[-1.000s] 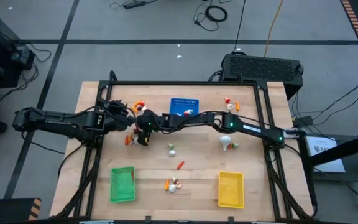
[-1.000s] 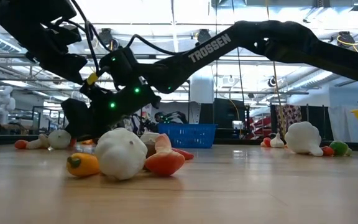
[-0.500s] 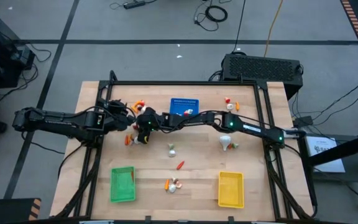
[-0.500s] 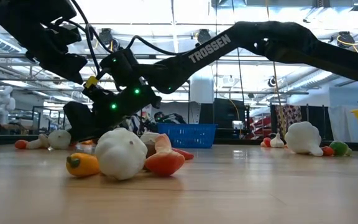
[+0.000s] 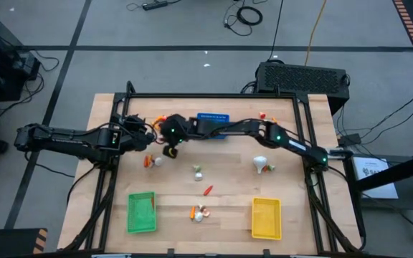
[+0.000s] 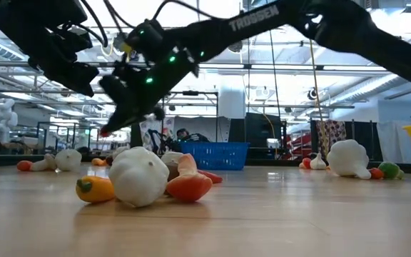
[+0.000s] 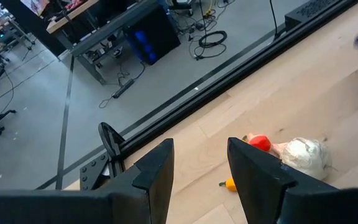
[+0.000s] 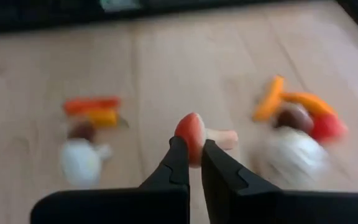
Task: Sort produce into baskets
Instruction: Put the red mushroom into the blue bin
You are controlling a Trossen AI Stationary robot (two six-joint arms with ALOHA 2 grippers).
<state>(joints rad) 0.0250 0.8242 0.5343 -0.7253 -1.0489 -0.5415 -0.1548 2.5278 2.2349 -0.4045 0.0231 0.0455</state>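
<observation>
right gripper | fingers pinched on a small red-capped piece, lifted over the table's far left | blue basket just beside it, nearest of the three | left gripper waits alongside, fingers partly apart, nothing between them

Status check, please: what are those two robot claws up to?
Right gripper shut on red-capped mushroom, lifted. Left gripper open, empty. Nothing in the way.

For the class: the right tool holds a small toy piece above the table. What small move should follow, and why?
Probably carry it toward a basket, perhaps the nearby blue perforated plastic basket. The right tool is shut on the small red-capped, white-stemmed toy piece, which is already lifted clear of the wooden table.
</observation>
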